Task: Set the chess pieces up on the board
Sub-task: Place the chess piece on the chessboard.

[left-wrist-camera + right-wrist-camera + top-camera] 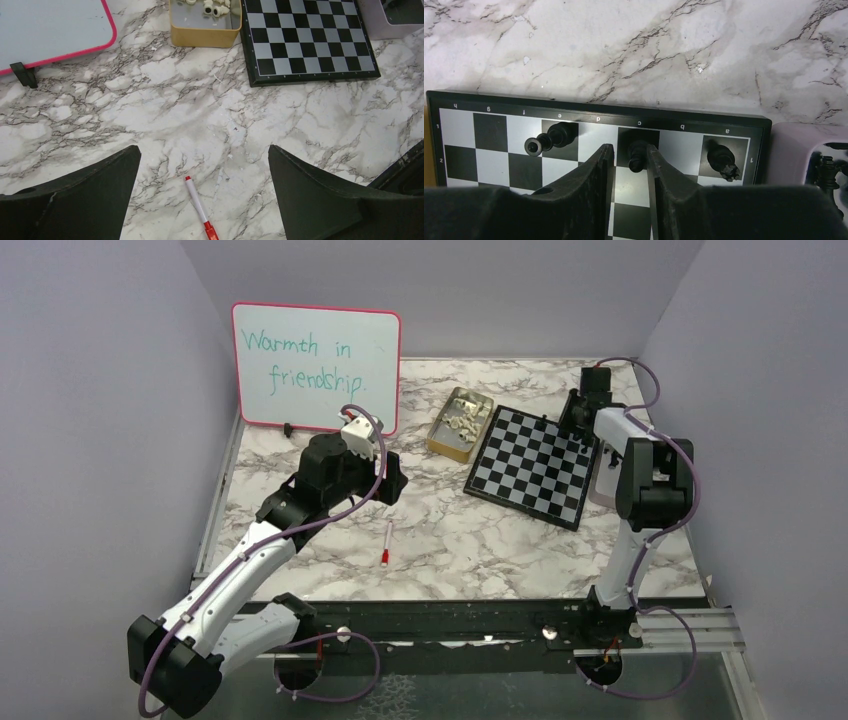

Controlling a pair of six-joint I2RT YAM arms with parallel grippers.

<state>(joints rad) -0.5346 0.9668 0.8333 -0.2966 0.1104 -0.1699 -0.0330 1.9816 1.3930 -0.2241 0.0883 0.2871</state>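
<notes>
Jaws right: right gripper (630, 149) parted, straddling black piece (638, 156) on c file of board (535, 465), back row. Gap shows on the e side; a-side finger (659, 175) looks to be touching it. Not a grip.
Jaws left: left gripper (203, 150) spread wide and empty, well left of board, over table (200, 110), pen (197, 207) under it.
On board: three black, back row only: black piece, e piece (551, 140), a piece (722, 159).
Off board: cream set (212, 7) in tin (202, 32) just left of board; more black in tray (794, 150) at board's a-side edge.
Risk 1: black piece dragged or tipped on lift-off. Cause: off-centre jaws, one finger in contact.
Risk 2: e piece knocked if jaws widen. Cause: it stands near the other finger.
Risk 3: board shoved askew, pieces slide. Cause: fingers retreating too low.
</notes>
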